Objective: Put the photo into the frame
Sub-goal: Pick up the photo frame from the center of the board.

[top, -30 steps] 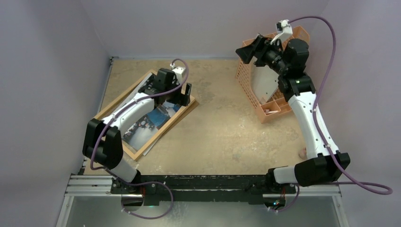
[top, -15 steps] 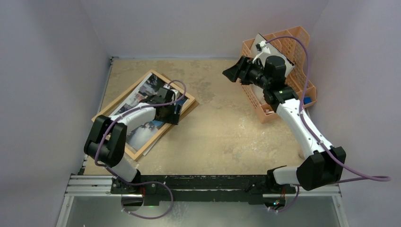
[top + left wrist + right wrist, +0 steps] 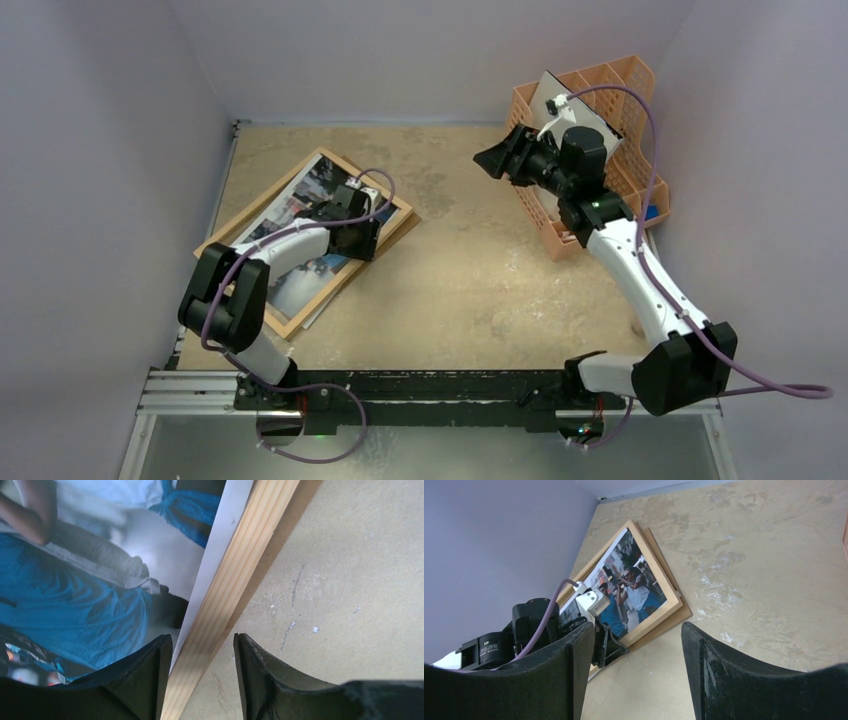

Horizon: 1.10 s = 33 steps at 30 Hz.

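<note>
The photo (image 3: 308,192), a glossy street print with a person in blue, lies inside the light wooden frame (image 3: 256,215) on the left of the table. My left gripper (image 3: 357,240) is low over the frame's right long rail. In the left wrist view its jaws (image 3: 202,640) stand open astride that rail (image 3: 240,565), one finger over the photo (image 3: 75,580) and one over bare table. My right gripper (image 3: 488,160) hangs open and empty in the air beside the organizer, looking across at the photo (image 3: 634,590) and frame (image 3: 659,615).
A brown backing panel (image 3: 676,620) pokes out from under the frame's right edge. An orange lattice organizer (image 3: 610,205) stands at the back right with a white-grey board (image 3: 568,98) leaning in it. Purple walls close in the left, back and right.
My left gripper slid from the frame's upper part down to its right rail and its jaws narrowed. My right gripper moved down and toward the front beside the organizer and narrowed slightly.
</note>
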### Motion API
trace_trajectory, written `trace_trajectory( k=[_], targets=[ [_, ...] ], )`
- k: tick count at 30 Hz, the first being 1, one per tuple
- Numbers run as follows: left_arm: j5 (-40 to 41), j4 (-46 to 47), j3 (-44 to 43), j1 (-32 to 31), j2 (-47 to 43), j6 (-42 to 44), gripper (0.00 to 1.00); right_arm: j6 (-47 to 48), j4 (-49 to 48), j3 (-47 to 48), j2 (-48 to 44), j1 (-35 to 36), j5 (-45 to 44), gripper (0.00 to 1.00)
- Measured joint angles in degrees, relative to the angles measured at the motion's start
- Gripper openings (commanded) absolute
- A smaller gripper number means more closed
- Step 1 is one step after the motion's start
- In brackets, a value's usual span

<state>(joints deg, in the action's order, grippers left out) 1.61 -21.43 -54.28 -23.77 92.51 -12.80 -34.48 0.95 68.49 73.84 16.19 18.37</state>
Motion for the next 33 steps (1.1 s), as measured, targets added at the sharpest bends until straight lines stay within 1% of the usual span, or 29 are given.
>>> trace_trajectory(
  k=[3, 6, 8, 12, 16, 19, 23, 28, 30, 33],
  targets=[
    [-1.2, 0.0, -1.4, 0.0, 0.9, 1.5, 0.43, -0.7, 0.1, -0.8, -1.3, 0.0, -1.0, 0.66],
    [-2.3, 0.4, -2.7, 0.0, 2.8, 3.0, 0.43, -1.6, 0.3, -1.4, -1.8, 0.0, -1.5, 0.66],
    [-2.7, 0.5, -3.1, 0.0, 3.9, 4.0, 0.39, -2.0, 0.5, -1.6, -1.8, 0.0, -2.1, 0.65],
    [-2.9, 0.7, -3.2, 0.0, 5.2, 5.2, 0.26, -2.9, 0.9, -2.4, -1.9, 0.0, -2.6, 0.65],
    [-3.4, 0.8, -3.6, 0.0, 5.3, 6.5, 0.08, -3.7, 1.4, -3.2, -2.0, 0.0, -3.0, 0.63],
    [-3.3, 0.4, -4.1, 0.0, 5.3, 6.5, 0.00, -4.3, 1.9, -3.4, -2.0, 0.0, -3.4, 0.62],
    [-2.0, -1.1, -6.3, 0.0, 5.3, 6.6, 0.00, -4.6, 1.9, -3.4, -2.0, 0.0, -3.5, 0.61],
    [0.7, -3.0, -11.0, 0.0, 4.6, 6.5, 0.00, -5.0, 1.9, -3.4, -2.0, 0.0, -3.5, 0.63],
    [1.6, -3.8, -13.0, 0.0, 3.9, 6.4, 0.00, -5.2, 1.6, -3.7, -2.1, 0.0, -3.4, 0.66],
    [3.3, -5.0, -16.1, 0.0, 2.4, 6.2, 0.00, -5.6, 1.3, -5.0, -3.0, 0.0, -3.1, 0.76]
  ],
)
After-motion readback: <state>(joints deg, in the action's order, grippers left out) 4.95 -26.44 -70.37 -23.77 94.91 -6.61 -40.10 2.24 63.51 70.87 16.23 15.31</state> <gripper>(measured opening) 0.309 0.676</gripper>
